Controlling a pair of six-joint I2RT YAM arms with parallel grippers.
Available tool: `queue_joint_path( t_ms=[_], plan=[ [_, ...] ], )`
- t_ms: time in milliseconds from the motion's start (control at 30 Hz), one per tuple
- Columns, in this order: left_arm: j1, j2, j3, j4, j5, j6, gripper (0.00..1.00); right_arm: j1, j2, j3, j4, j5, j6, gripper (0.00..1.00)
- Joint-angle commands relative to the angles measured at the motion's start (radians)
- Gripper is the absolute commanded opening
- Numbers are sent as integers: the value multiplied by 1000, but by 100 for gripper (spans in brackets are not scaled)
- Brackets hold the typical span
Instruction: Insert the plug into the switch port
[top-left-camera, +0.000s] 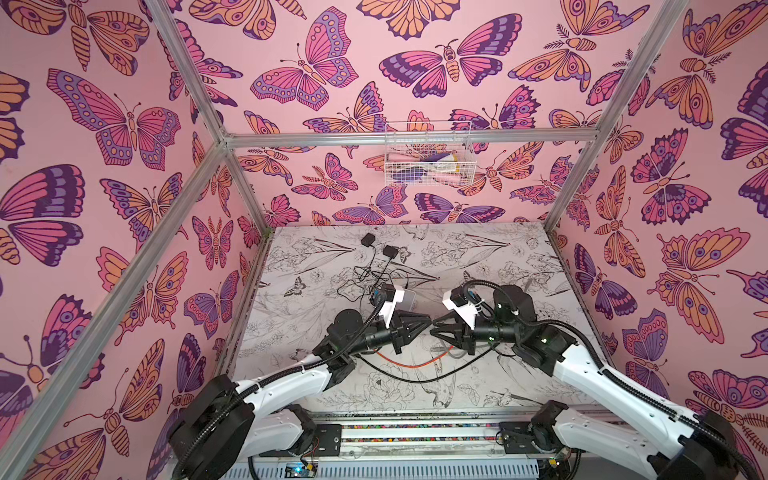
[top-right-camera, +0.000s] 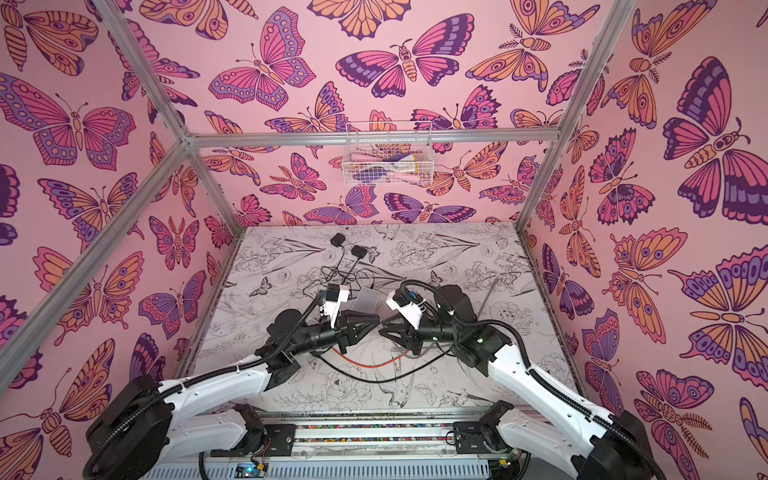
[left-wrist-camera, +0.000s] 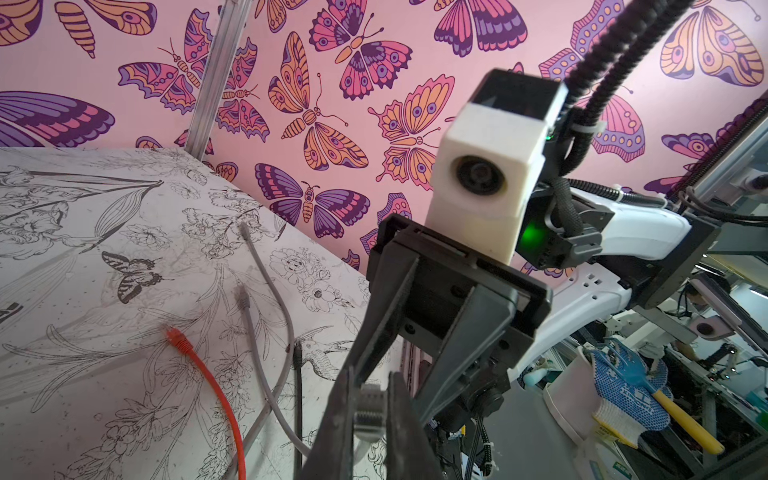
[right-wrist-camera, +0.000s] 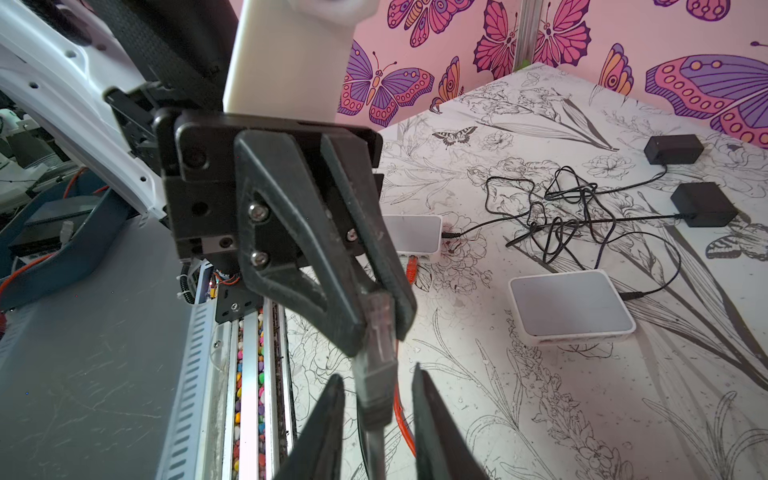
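The left gripper (right-wrist-camera: 382, 320) is clamped on the clear plug (right-wrist-camera: 379, 349), pinching it at the nose end. The grey boot and its cable (right-wrist-camera: 376, 449) hang free below. The right gripper (right-wrist-camera: 378, 388) has its jaws apart, one finger on each side of the boot with a gap on both sides, so it holds nothing. In both top views the two meet tip to tip in the air over the middle of the worktop (top-left-camera: 498, 386), a little toward its front edge.

Further out, a white switch (right-wrist-camera: 571, 305) lies flat near the worktop's middle, its ports too small to read. A second switch (right-wrist-camera: 413, 235) sits beyond it with an orange plug (right-wrist-camera: 411, 268) seated in it. Tangled black leads (right-wrist-camera: 561, 216) run to two adapters (right-wrist-camera: 673, 148) toward the far edge.

Risks, as judged:
- The grip covers the part of the plug that must enter the port, so the plug likely needs re-gripping by the boot first.
- If the left fingers let go before the right ones close, the plug drops.
- The hanging cable's weight may twist the plug between the fingers and turn the latch the wrong way.
- The switch looks light and unfixed, so a push could slide it into the leads.
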Motion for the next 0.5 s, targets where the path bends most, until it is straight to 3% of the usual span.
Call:
queue_joint_path(
  t_ms=[0, 133, 467],
  plan=[
    [19, -44, -21, 38, 53, 23, 0, -32, -32, 53, -48, -64, -21, 35],
    [33, -65, -27, 42, 74, 22, 0, -81, 3, 122, -165, -207, -44, 35],
    [44, -77, -32, 63, 93, 7, 0, -83, 52, 138, -173, -302, -64, 32]
  ],
)
